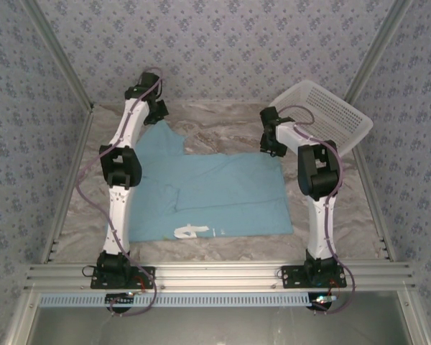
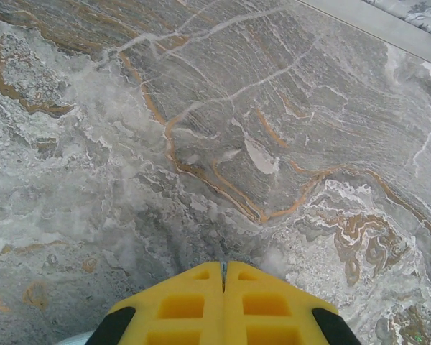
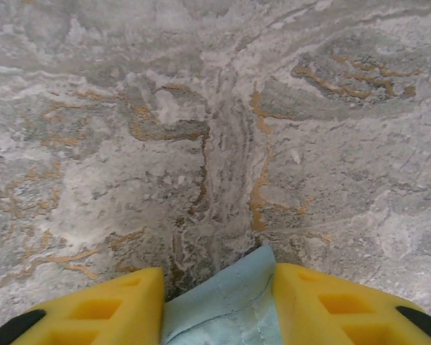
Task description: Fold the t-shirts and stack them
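Plainly see the t-shirt [image 1: 223, 190] spread on the marbled table [image 1: 223, 118], light blue, down and left of the white mesh basket [image 1: 323, 111], with a bit of white lettering [image 1: 194, 231] near its front hem. Find the basket itself tilted at the table's far right corner. Spot the right gripper [image 1: 271, 147] just left of the basket, at the shirt's far right corner. From its wrist view, closing around a fold of blue cloth, with the yellow fingers [image 3: 122, 302] still apart. Find the left gripper [image 1: 158, 109] well left of the basket, at the shirt's far left corner, pressed fully closed above bare marble. Can make out a thin pale sliver in the seam, perhaps cloth, too small to tell.
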